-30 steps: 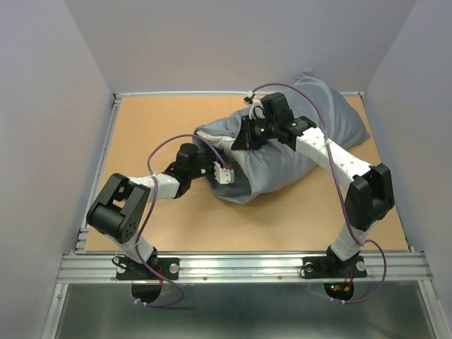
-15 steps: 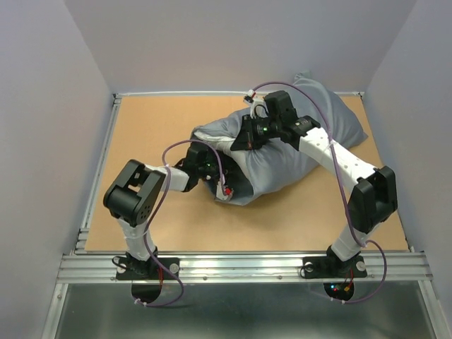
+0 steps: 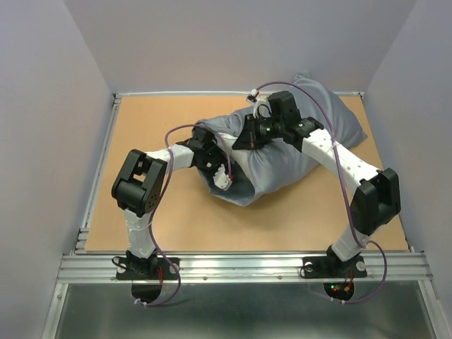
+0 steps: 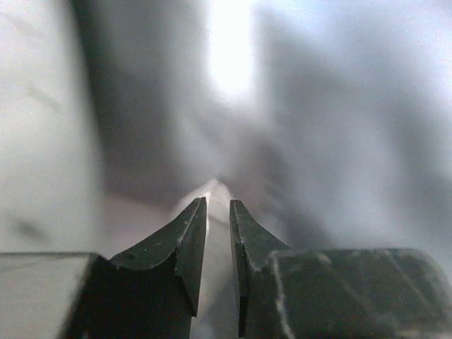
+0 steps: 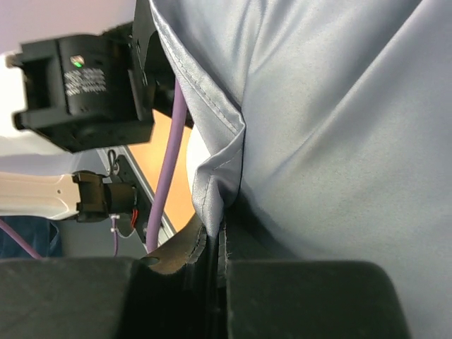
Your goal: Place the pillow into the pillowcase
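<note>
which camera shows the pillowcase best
top external: most of the pillowcase shows, lying on the table. right wrist shows its hem pinched in the right gripper and a broad stretch of its cloth; left wrist, only a grey blur.

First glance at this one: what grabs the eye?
A bulging blue-grey pillowcase lies on the table, toward the far right. The right gripper pinches its hem at the open end, while the left gripper pokes into that opening, jaws nearly together.
</note>
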You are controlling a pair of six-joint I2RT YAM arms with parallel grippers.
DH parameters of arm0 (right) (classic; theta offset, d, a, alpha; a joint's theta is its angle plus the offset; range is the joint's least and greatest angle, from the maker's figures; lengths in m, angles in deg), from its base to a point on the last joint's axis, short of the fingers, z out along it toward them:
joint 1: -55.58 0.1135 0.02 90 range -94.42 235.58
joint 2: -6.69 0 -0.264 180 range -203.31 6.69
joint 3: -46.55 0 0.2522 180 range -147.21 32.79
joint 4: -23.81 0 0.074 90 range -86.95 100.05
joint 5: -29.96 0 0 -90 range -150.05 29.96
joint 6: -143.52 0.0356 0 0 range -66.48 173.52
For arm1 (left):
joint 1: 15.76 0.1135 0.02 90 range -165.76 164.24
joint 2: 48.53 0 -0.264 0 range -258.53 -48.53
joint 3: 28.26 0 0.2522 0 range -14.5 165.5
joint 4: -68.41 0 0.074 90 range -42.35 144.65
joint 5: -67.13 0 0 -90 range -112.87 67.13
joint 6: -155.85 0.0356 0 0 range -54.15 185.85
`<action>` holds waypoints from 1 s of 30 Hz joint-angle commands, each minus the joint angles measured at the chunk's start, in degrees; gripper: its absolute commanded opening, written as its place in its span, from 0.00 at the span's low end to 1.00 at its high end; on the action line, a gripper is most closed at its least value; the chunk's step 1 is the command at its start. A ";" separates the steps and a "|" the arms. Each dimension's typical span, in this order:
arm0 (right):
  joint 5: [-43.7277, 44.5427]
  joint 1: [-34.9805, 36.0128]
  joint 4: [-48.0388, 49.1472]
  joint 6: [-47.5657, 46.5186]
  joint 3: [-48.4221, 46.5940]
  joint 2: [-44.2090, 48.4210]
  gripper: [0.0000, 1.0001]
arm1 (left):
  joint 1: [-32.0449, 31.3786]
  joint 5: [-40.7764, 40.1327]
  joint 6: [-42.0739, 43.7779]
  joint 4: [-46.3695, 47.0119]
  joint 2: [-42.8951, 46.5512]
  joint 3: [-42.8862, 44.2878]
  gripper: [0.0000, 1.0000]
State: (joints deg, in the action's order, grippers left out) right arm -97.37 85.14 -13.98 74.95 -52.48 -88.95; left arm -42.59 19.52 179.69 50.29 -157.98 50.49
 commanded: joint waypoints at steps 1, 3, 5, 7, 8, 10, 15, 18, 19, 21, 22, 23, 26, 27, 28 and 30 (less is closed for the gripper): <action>-2.32 -1.00 3.11 -0.16 1.08 -0.94 0.01 | 2.65 -6.43 28.36 -28.66 3.36 2.60 0.31; -2.49 -1.26 3.20 0.01 0.90 -1.74 0.01 | 3.01 -9.77 29.24 -32.98 4.15 1.55 0.29; -2.84 -1.44 3.20 -0.07 0.81 -2.88 0.01 | 3.53 -11.97 29.51 -34.39 5.47 -0.47 0.28; -2.93 -1.44 3.29 -0.16 1.25 -3.68 0.01 | 3.89 -12.85 30.12 -34.92 7.05 -2.58 0.26; -2.85 -1.44 3.29 -0.86 1.60 -4.46 0.01 | 4.15 -13.30 30.30 -35.10 7.67 -3.29 0.25; -1.89 -1.44 3.38 -2.00 2.65 -5.43 0.01 | 4.24 -13.12 30.21 -35.36 9.07 -4.34 0.25; -0.56 -1.44 4.16 -3.85 5.99 -11.06 0.01 | 4.33 -10.84 28.02 -36.51 13.12 -6.02 0.24; -1.00 -1.44 5.22 -2.37 6.26 -12.03 0.01 | 4.33 -8.39 26.35 -35.64 15.05 -6.54 0.26; -1.96 -1.44 6.44 -1.75 6.17 -11.77 0.01 | 4.33 -7.42 25.47 -34.06 15.75 -7.68 0.29; -2.75 -1.44 7.68 0.09 5.82 -11.07 0.01 | 4.33 -4.17 23.97 -29.05 17.95 -9.00 0.38; -3.37 -1.44 8.21 0.62 5.04 -10.63 0.00 | 4.33 -3.29 23.88 -27.56 18.48 -9.44 0.39; -3.89 -1.44 8.30 1.15 4.68 -10.36 0.01 | 4.33 -2.15 23.88 -24.15 19.44 -10.58 0.40; -5.74 -1.44 8.56 3.44 3.63 -9.05 0.01 | 4.15 1.54 22.75 -15.37 20.85 -13.04 0.41; -6.44 -1.52 8.65 4.31 3.54 -8.69 0.01 | 3.98 3.12 22.31 -12.98 21.12 -13.74 0.40; -7.32 -1.44 8.91 4.93 3.45 -8.34 0.01 | 3.89 3.83 20.91 -10.52 21.47 -15.06 0.37; -8.03 -1.44 9.00 5.99 3.19 -7.46 0.00 | 3.28 4.54 20.28 -5.93 21.03 -15.60 0.36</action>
State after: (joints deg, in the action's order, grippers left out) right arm -101.04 84.09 -8.67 77.18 -47.15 -100.55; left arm -38.57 18.52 180.37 33.41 -138.52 36.85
